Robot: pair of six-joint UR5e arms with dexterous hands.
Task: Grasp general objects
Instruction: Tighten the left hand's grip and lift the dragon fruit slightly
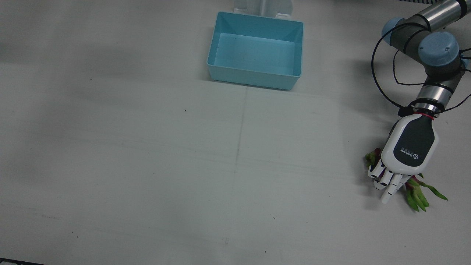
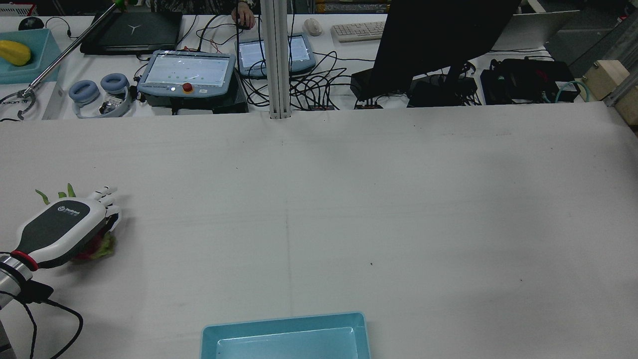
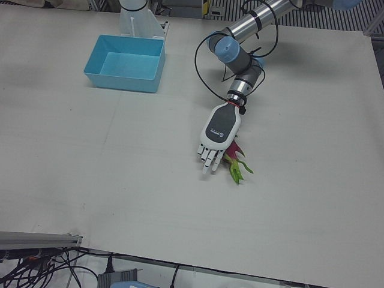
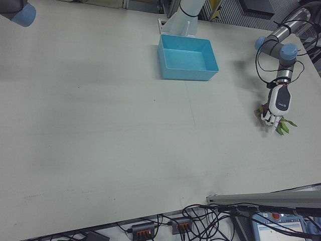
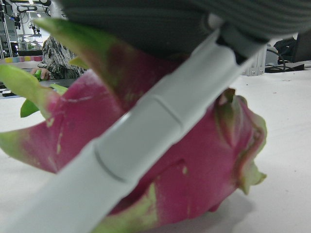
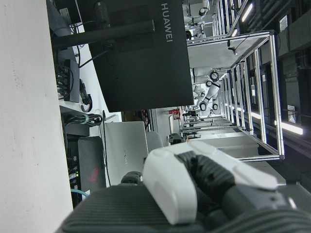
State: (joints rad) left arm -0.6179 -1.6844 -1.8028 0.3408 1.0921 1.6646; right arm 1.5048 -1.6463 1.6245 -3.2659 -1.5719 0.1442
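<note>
Your left hand (image 1: 406,154) lies palm-down over the dragon fruit (image 1: 417,191) at the far left of the surface (image 1: 147,165), with its fingers (image 5: 146,136) draped across the pink skin, though you cannot tell whether they have it gripped. The blue bin (image 1: 255,51) sits well apart at centre. Your right hand (image 6: 204,184) shows only in its own camera, so you cannot tell whether it is spread or closed.

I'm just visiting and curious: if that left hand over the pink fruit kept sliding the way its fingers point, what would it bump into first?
Probably nothing soon. The left hand lies over the dragon fruit, fingers pointing across bare table toward the operators' edge; depth is unclear.
</note>
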